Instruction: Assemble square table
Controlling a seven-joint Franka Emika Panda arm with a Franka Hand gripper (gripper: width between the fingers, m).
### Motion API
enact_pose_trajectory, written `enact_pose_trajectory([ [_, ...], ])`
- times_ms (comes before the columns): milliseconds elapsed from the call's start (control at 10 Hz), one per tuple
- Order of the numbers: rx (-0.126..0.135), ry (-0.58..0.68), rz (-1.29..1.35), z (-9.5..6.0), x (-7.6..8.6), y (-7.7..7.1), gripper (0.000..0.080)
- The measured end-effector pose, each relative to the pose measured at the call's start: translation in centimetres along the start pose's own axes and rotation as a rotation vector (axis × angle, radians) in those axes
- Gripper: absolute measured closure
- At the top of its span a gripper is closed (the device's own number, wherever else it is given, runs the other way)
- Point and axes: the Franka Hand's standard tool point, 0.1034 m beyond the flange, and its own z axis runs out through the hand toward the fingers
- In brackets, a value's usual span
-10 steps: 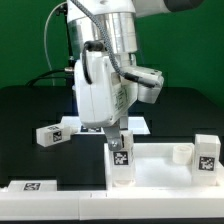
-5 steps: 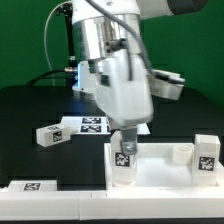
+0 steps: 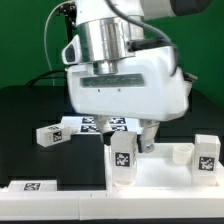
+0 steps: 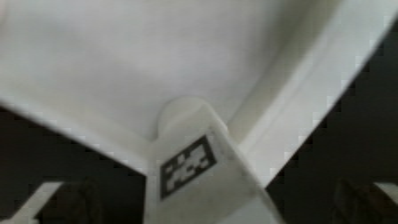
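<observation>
The white tray-like tabletop (image 3: 160, 170) lies at the front of the exterior view. A white tagged leg (image 3: 122, 160) stands upright in its near corner on the exterior view's left. My gripper (image 3: 125, 140) hangs straight over this leg, jaws on either side of its top. In the wrist view the leg (image 4: 196, 165) rises between my dark fingers (image 4: 54, 200), with dark gaps on both sides, so my gripper (image 4: 205, 205) looks open. A second leg (image 3: 207, 152) stands at the right corner. A third leg (image 3: 50, 134) lies loose on the black table.
The marker board (image 3: 98, 124) lies behind the tabletop, partly hidden by my hand. A long white bar with one tag (image 3: 40, 185) lies at the front on the exterior view's left. A short white socket (image 3: 180, 153) rises from the tabletop near the right leg.
My hand has turned about its vertical axis over the leg, so its broad face now faces the exterior camera. The leg has stayed upright in its corner.
</observation>
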Motion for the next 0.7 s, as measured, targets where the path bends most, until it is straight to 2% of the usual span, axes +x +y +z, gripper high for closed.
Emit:
enact_pose_trajectory([
  [300, 0.001, -0.002, 0.054, 0.14, -0.11, 0.0, 0.0179],
  [400, 0.001, -0.003, 0.12, 0.16, -0.13, 0.0, 0.0362],
  [500, 0.0, -0.003, 0.189, 0.18, -0.13, 0.03, 0.0362],
  [600, -0.006, -0.008, 0.303, 0.22, -0.13, 0.27, 0.0504],
  [700, -0.017, -0.02, 0.464, 0.25, -0.18, 0.36, 0.0505],
])
